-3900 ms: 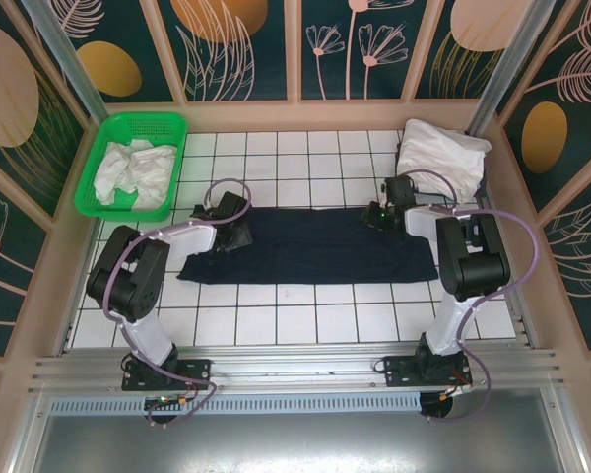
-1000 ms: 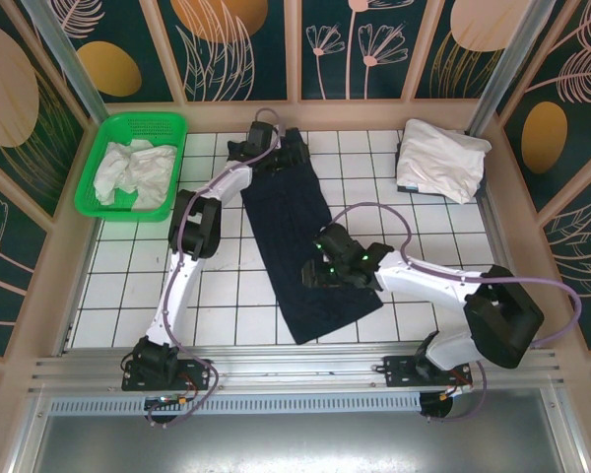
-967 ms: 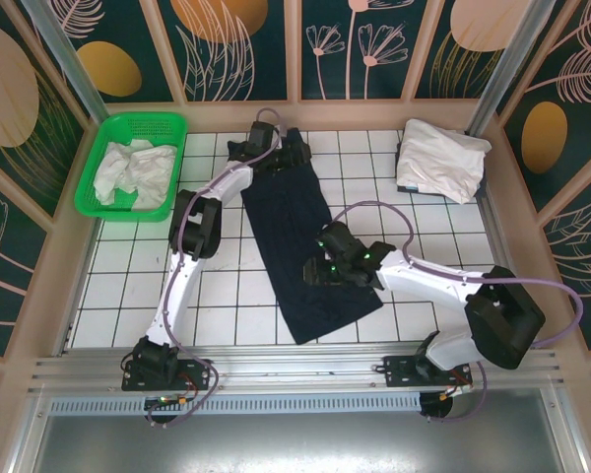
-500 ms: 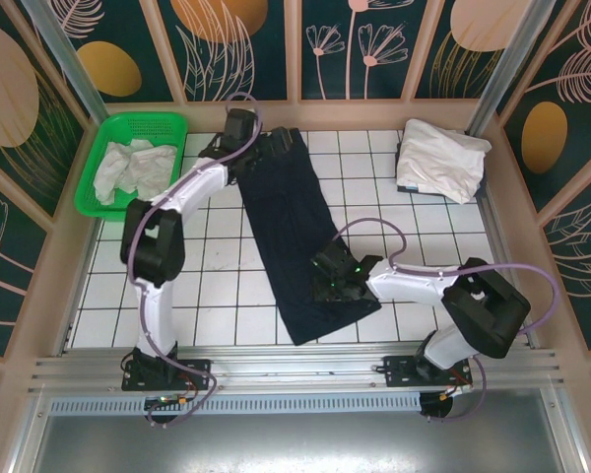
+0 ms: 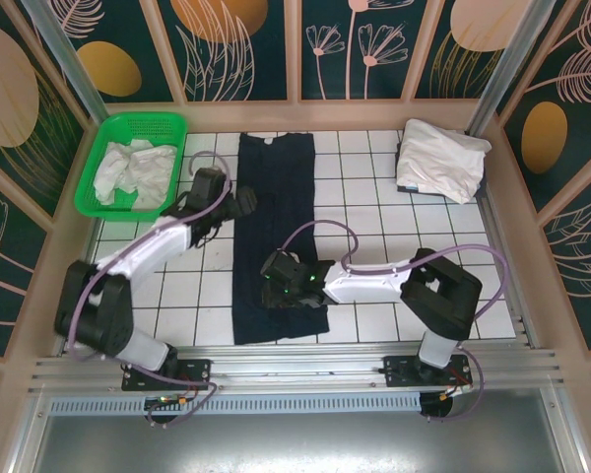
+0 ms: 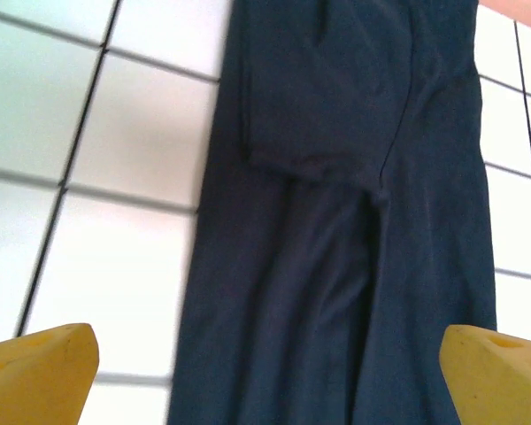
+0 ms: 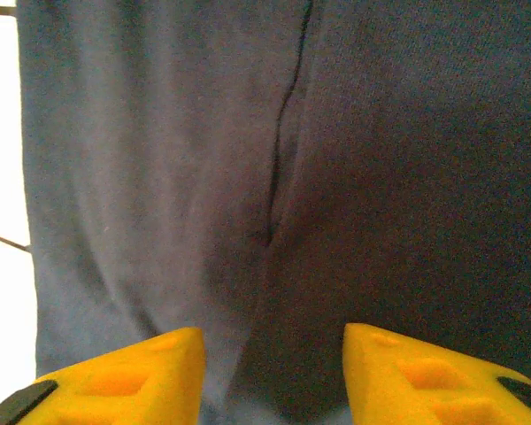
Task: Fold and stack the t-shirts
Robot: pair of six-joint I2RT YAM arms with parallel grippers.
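Tiled table: white tiles with dark grout, walled on three sides, with a metal rail along the near edge. Bare tiles run down both sides of the navy shirt, and the wider stretch is on the right.
Navy t-shirt: lies flat as a long narrow strip, collar at the far wall and hem close to the near rail. The left wrist view shows a sleeve folded in over the body and the shirt's left edge crossing the tiles.
Folded white t-shirts: a pile in the far right corner, well apart from the navy shirt.
Green basket: in the far left corner, holding crumpled white t-shirts.
Left gripper: over the shirt's left edge, about halfway along. In its own camera the yellow fingers stand spread wide with only flat cloth and tile below, and nothing is held.
Right gripper: over the near part of the shirt, its arm reaching in low from the right. In its own camera the jaws are about half apart over the cloth, with a crease running toward the gap. I cannot tell whether the tips touch the cloth.
Writing: a pale tag at the collar, too small to read.
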